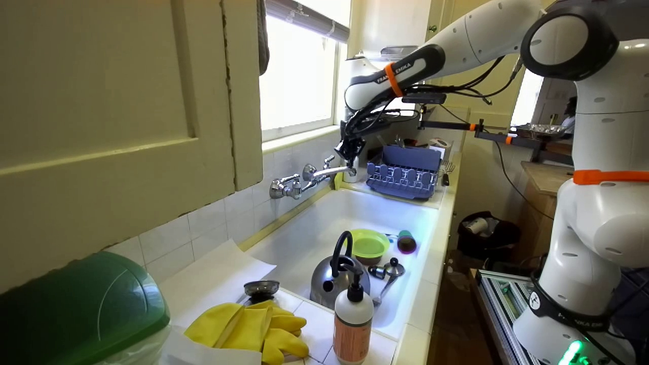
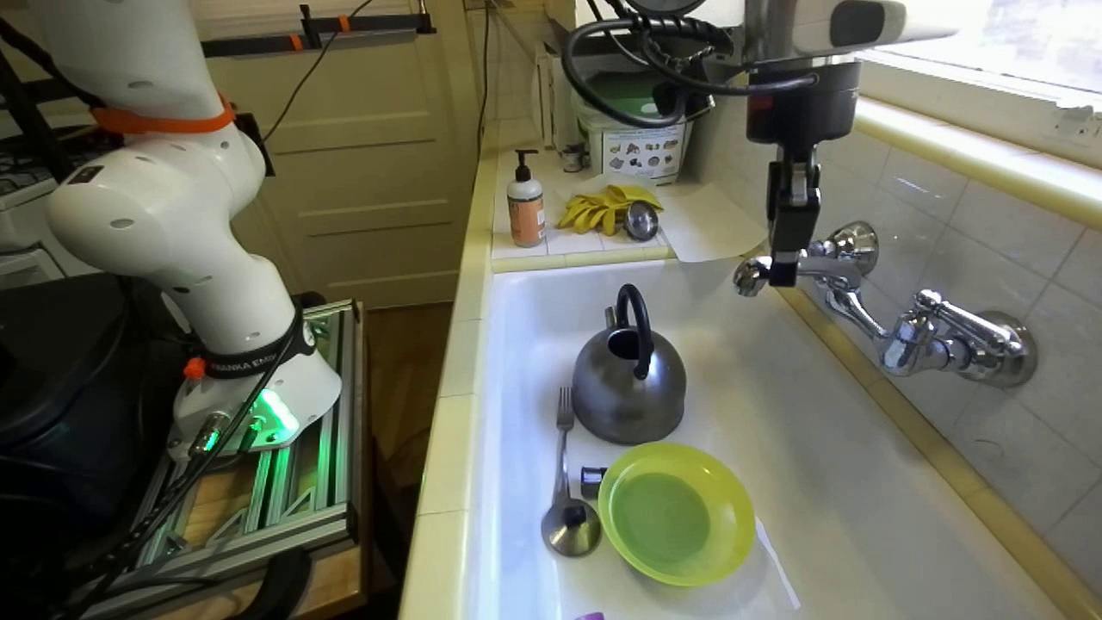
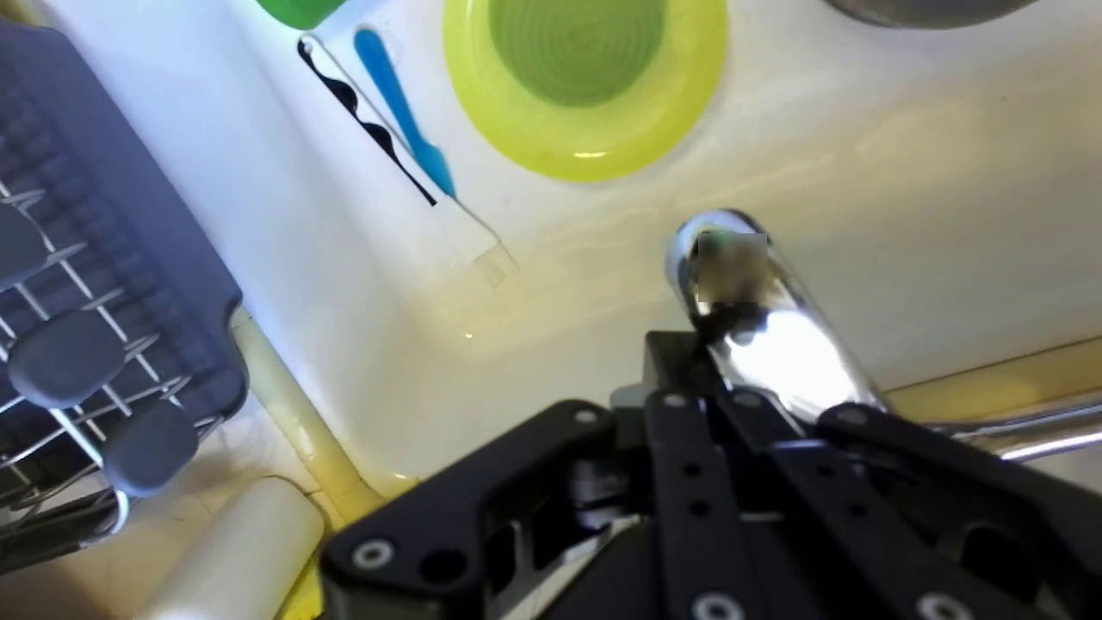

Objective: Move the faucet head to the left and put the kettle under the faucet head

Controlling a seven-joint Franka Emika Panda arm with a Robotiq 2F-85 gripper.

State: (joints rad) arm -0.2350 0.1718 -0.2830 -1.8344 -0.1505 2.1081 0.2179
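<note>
**Two fingers (image 2: 787,250) together, tips at the faucet head (image 1: 332,171)**

Wrist view: fingers side by side, no gap visible. Tips overlap the edge of the chrome spout in that view; actual contact cannot be told. In both exterior views they point down near the spout's outer end.

Kettle (image 2: 628,409): upright in the sink (image 2: 818,482), apart from the faucet head, near the edge of the tiled tabletop (image 1: 320,317). Soap bottle (image 1: 352,324) stands by that tabletop's robot-side edge; yellow gloves (image 1: 248,324) lie beside it, toward the wall.
</note>
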